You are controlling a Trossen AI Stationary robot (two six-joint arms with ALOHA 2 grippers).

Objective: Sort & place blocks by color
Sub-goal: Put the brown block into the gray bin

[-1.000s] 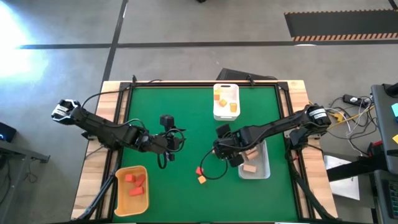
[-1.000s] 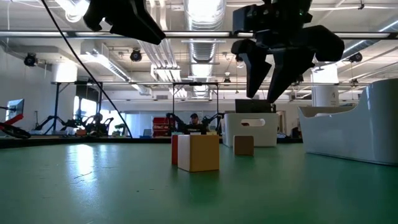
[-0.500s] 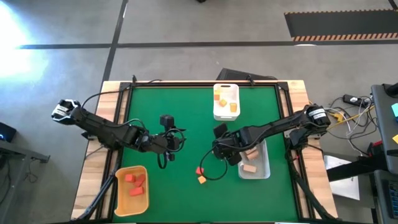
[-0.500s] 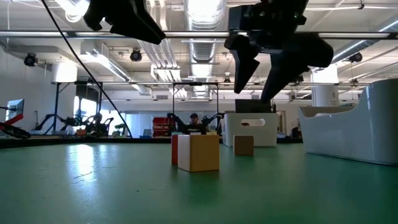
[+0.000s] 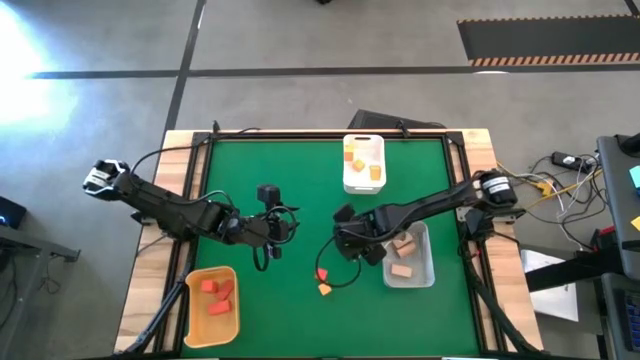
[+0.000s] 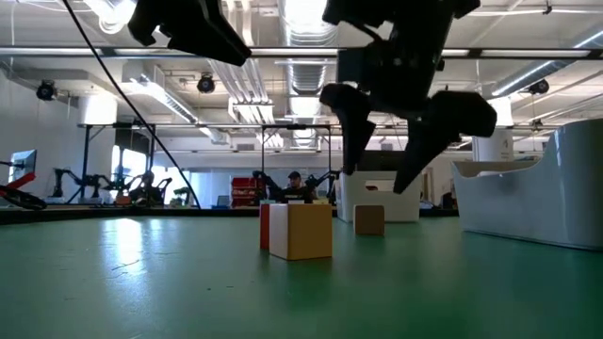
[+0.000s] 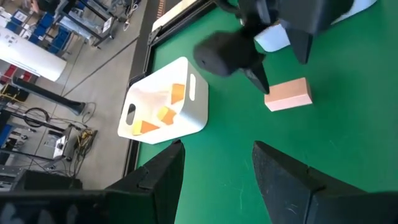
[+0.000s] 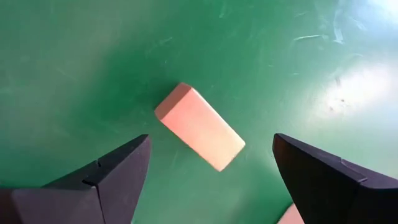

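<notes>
Right fingers (image 8: 205,180) spread wide, empty, straddling the tan bar (image 8: 199,126). It's light, rigid wood: pinch its long flat sides.

I see three trays on the table (image 5: 300,180): one (image 5: 363,163) at the far edge, one (image 5: 212,306) near left, one (image 5: 409,255) at right, each holding blocks. Two blocks (image 5: 322,281) lie touching between the near trays.

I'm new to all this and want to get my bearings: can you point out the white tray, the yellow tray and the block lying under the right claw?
white tray (image 5: 353,183): high view, its near rim.
yellow tray (image 5: 192,305): high view, its left wall.
tan block (image 8: 200,127): right wrist view, middle of its top face.
</notes>
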